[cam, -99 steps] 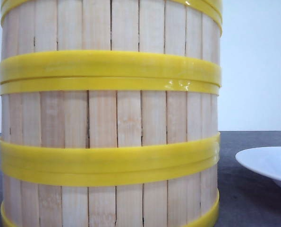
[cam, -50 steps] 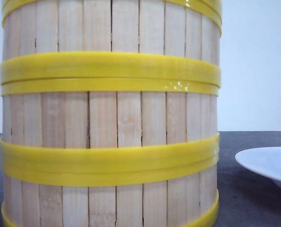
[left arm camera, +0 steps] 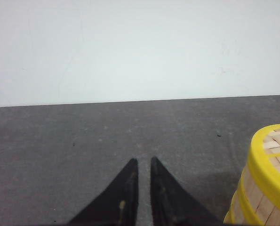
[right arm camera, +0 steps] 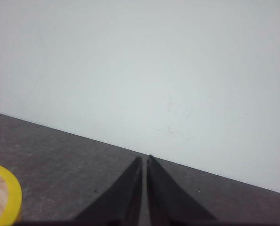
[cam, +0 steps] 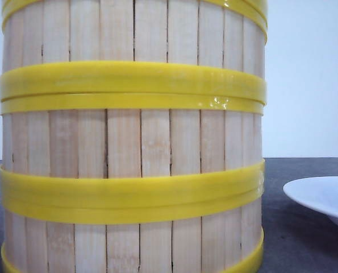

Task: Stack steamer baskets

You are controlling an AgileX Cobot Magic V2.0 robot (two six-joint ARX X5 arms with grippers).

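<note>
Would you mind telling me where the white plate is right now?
In the front view the white plate sits on the dark table at the far right edge, just right of the stacked steamer baskets, apart from them.

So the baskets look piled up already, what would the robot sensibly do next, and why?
Probably nothing more than keep both arms back and hold off. In the front view the steamer baskets stand as one straight column, rims meeting evenly. The left gripper and the right gripper hold nothing, their fingers nearly together above bare table. The plate sits apart from the stack.
</note>
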